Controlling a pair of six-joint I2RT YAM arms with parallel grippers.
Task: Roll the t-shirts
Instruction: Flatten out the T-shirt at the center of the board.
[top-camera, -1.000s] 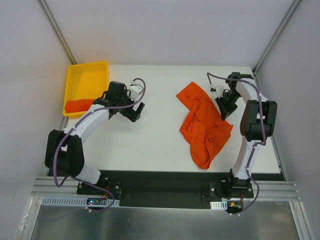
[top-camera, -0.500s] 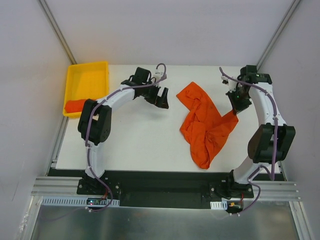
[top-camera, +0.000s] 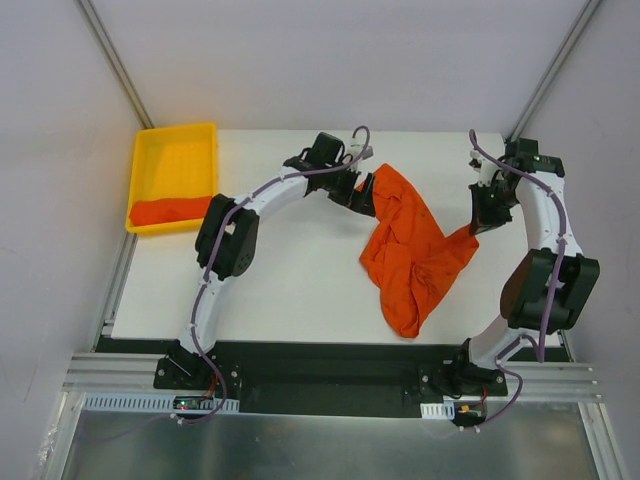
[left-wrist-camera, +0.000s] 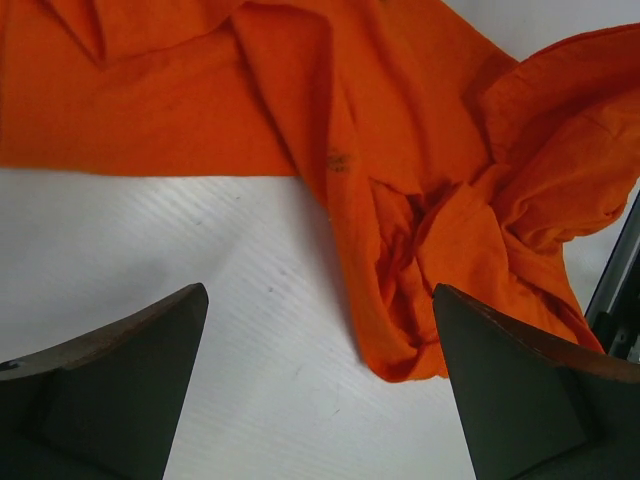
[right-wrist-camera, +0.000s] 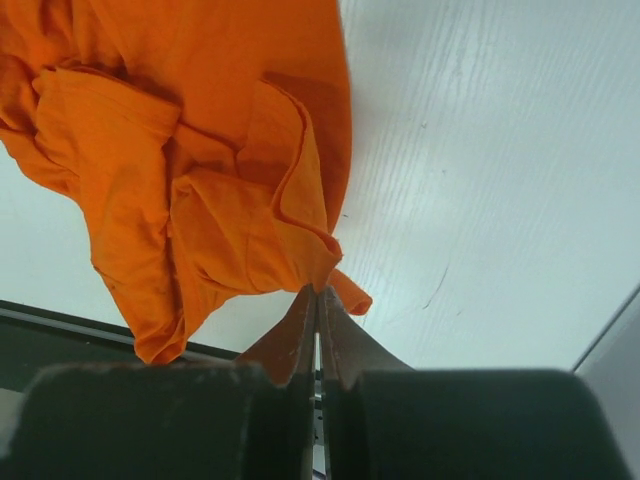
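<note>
Crumpled orange t-shirt (top-camera: 410, 255) on table (top-camera: 290, 280); second t-shirt (top-camera: 170, 211) bunched in tray (top-camera: 180, 150).

- A yellow plastic tray (top-camera: 175, 160) sits at the far left corner of the table.
- The white table (top-camera: 290, 280) has a black strip (top-camera: 320, 358) along its near edge.

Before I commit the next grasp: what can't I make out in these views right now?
- Top view: fingertips of the left tool, hidden under its own wrist; contact with the crumpled t-shirt unclear.
- Right wrist view: how much cloth the shut right tool pinches, hidden between its fingers.
- Top view: other t-shirt in yellow tray, too small to tell if rolled.
</note>
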